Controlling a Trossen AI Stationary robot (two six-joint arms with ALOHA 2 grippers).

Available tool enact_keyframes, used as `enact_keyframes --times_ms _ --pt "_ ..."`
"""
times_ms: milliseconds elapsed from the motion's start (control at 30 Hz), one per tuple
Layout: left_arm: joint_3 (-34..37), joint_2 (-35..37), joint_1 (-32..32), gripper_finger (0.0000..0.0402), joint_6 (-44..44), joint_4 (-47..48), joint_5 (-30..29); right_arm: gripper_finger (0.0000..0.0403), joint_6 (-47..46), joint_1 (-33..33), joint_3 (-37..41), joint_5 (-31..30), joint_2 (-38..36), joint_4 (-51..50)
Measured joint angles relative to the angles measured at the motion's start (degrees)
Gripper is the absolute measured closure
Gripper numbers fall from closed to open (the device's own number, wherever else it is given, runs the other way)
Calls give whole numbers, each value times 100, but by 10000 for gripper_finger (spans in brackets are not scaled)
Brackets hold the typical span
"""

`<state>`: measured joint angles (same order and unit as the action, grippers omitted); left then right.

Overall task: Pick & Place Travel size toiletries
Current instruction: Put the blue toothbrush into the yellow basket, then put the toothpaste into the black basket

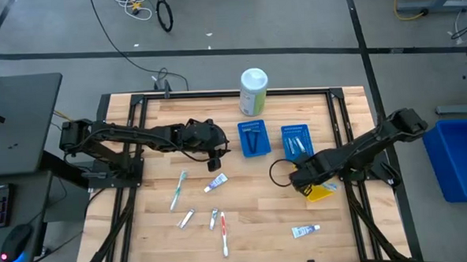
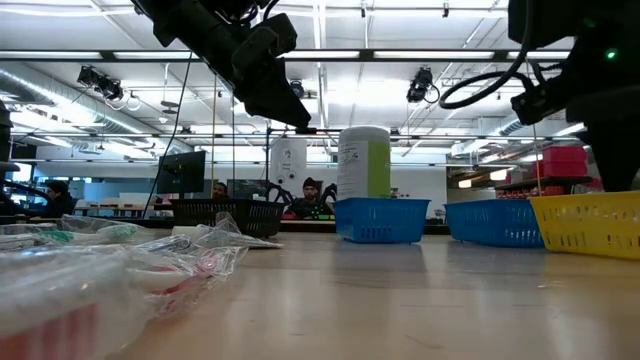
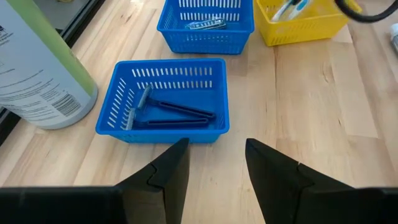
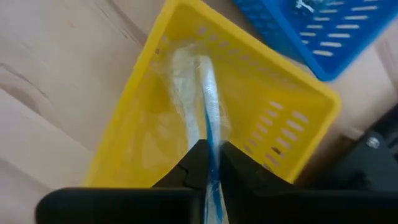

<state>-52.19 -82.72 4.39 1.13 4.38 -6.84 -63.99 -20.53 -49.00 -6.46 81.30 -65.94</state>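
Observation:
My right gripper (image 4: 211, 158) hangs over the yellow bin (image 4: 124, 124), shut on a blue-and-white toothbrush (image 4: 208, 93) in clear wrap. My left gripper (image 3: 216, 155) is open and holds nothing, above the table just short of the blue bin (image 3: 168, 112) that holds dark-handled razors. Loose on the wood lie a pale toothbrush (image 1: 178, 189), small white tubes (image 1: 215, 181) (image 1: 186, 219) (image 1: 305, 231) and a red toothbrush (image 1: 223, 232). My right gripper pinches the toothbrush's blue handle (image 4: 212, 163) between its two fingers, coming from above and pointing down. The toothbrush runs on below the fingers, along their line, and its wrapped head end (image 4: 186, 74) reaches down inside the yellow bin.
A second blue bin (image 1: 295, 141) with small items stands beside the yellow bin (image 1: 323, 192). A tall white-and-green canister (image 1: 253, 91) stands at the table's far edge. Bare wood lies between the loose toiletries and the bins.

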Motion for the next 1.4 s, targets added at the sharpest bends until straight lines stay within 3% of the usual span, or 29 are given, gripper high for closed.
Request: enact_keyframes --times_ms 333,500,833,967,1067,1267,1400 --pt "0 0 1 238 36 0 -1 307 710 406 -87 33 0 56" --pt "-1 0 -1 238 37 -3 -1 306 1785 671 -501 838 0 -116" --pt "0 0 0 238 -11 -4 -2 305 1740 889 -794 740 0 59" --pt "-1 0 1 238 -23 -4 -3 306 1834 941 -1119 272 0 217" --pt "1 0 1 238 -23 -4 -1 306 2341 953 -1375 -511 -2 762" --pt "0 0 -1 238 149 -1 18 305 5053 996 -1261 -2040 -4 3226" --pt "1 0 -86 238 438 226 289 306 6242 1245 -1002 -2040 -1 4732"
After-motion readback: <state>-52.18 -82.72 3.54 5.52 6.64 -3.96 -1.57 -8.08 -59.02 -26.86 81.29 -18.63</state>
